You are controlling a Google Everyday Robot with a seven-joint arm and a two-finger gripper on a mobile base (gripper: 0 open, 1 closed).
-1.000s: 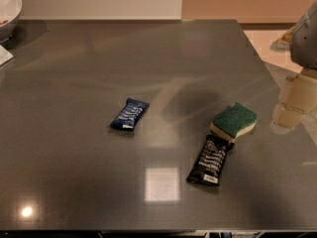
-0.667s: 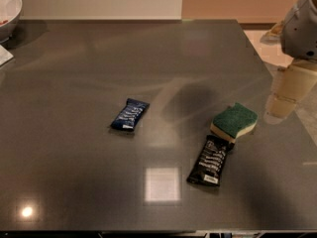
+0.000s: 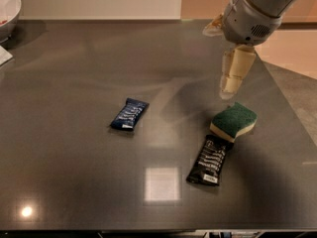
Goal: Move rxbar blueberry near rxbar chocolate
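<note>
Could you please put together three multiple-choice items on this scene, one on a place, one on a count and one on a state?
1. Where over the table is the end effector?
A. At the left edge.
B. At the right, close to the green sponge.
C. At the near edge, in the middle.

2. How many snack bars lie on the table?
A. One.
B. Two.
C. Four.

3. How is the rxbar blueberry?
A. Gripped and lifted.
B. Stacked on the sponge.
C. Lying flat, apart from the rxbar chocolate.

Answers: 1 B, it hangs just beyond the sponge; 2 B, one blue wrapper and one black; 3 C, bare table shows between the two bars.
</note>
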